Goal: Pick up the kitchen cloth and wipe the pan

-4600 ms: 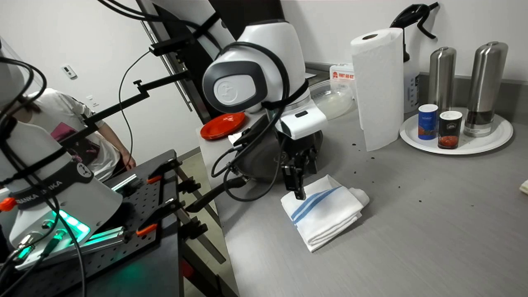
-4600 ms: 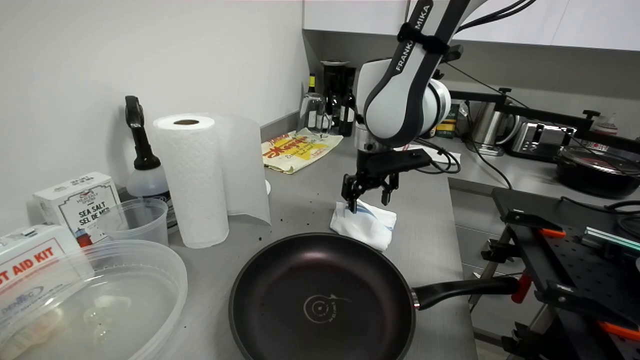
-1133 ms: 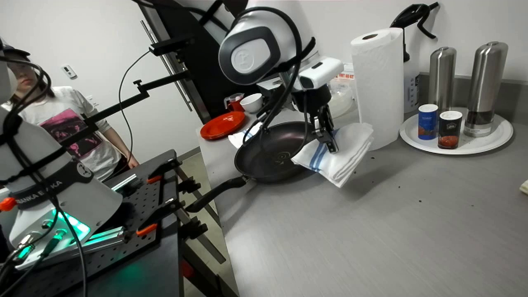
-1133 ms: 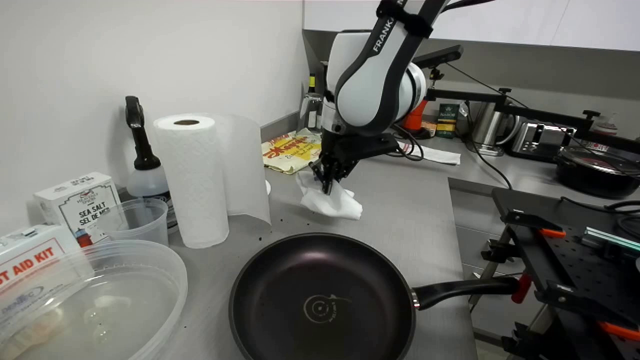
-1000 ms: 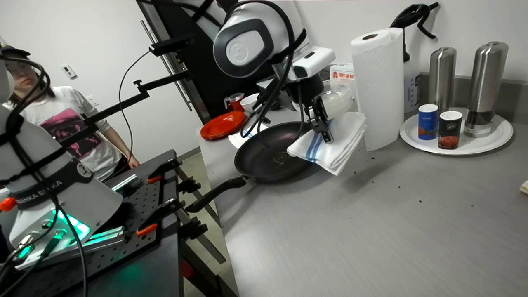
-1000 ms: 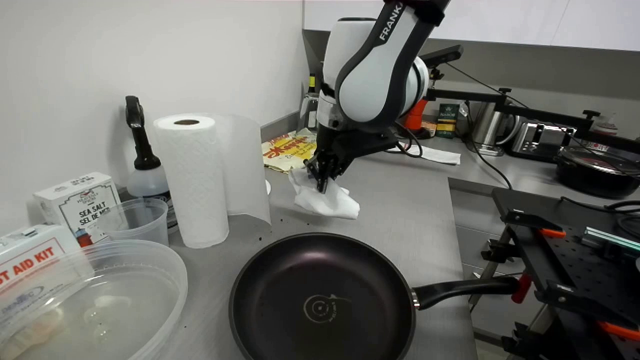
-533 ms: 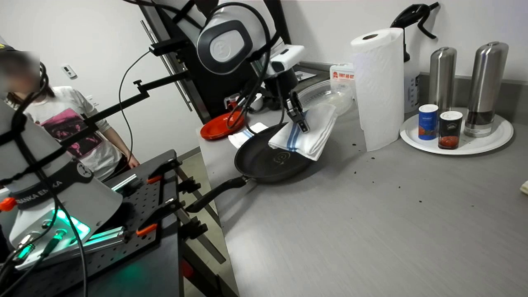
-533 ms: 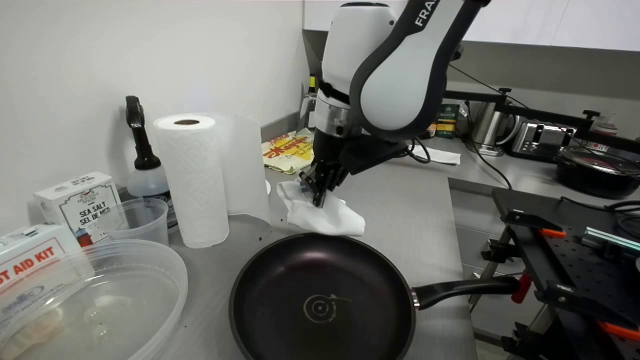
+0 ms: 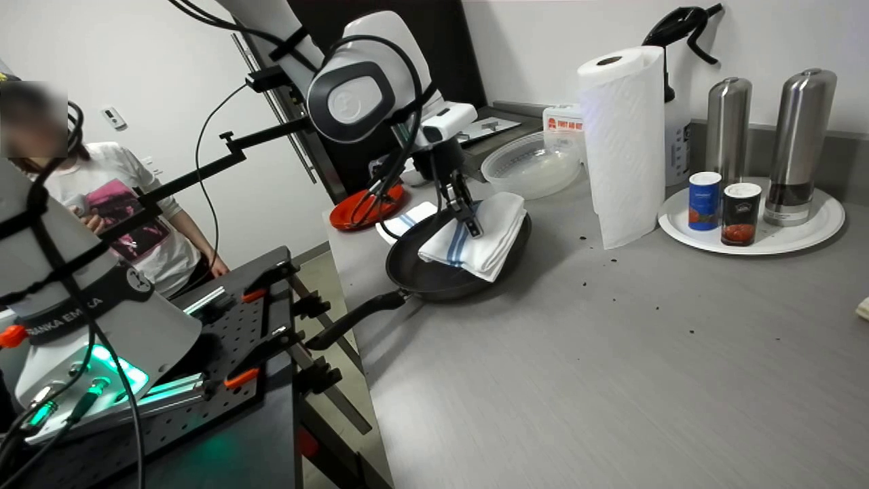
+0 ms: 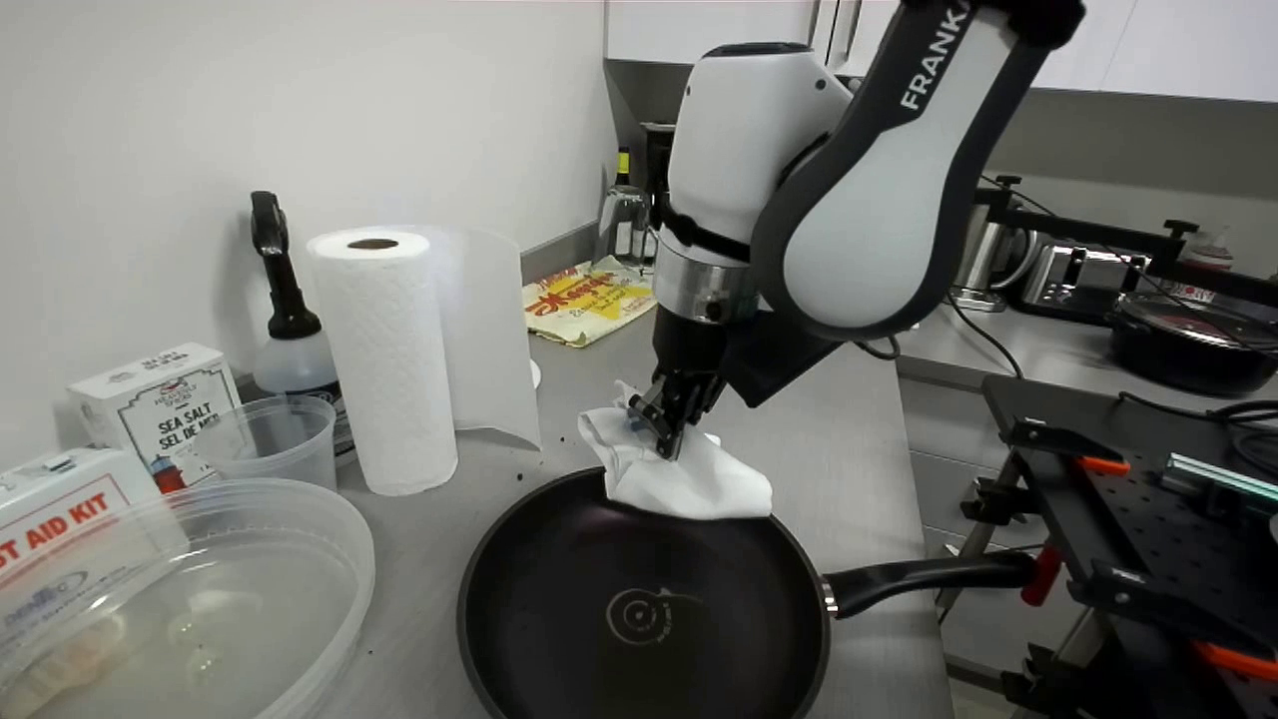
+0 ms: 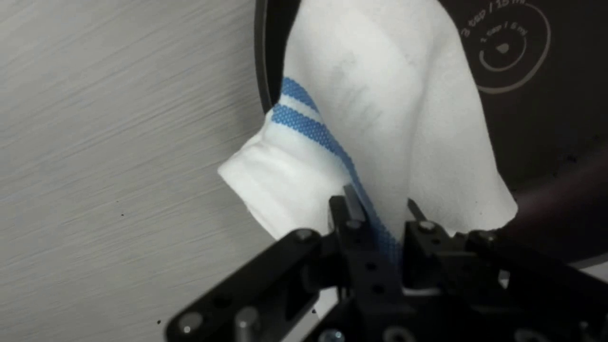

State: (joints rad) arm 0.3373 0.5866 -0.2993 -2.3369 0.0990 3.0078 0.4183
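The kitchen cloth [image 9: 499, 227], white with blue stripes, is pinched in my gripper [image 11: 380, 204], whose fingers are shut on its striped fold. In the wrist view the cloth [image 11: 380, 95] spreads forward from the fingers, part over the pan's dark inside [image 11: 560, 123] and one corner over the counter. The black pan [image 10: 549, 599] sits on the counter with its handle [image 10: 929, 579] past the counter edge. In an exterior view the cloth [image 10: 689, 489] covers a stretch of the pan's rim; whether it touches the pan I cannot tell.
A paper towel roll [image 9: 621, 149] and a clear plastic bowl [image 9: 533, 166] stand near the pan. Red plates [image 9: 363, 207] and another striped cloth [image 9: 407, 221] lie beside it. Farther off, a white plate [image 9: 750, 248] bears shakers and mills.
The cloth, earlier lying on the counter, was lifted in my gripper. Over the last second both have moved across to the pan, then come lower over it. The pan has stayed put.
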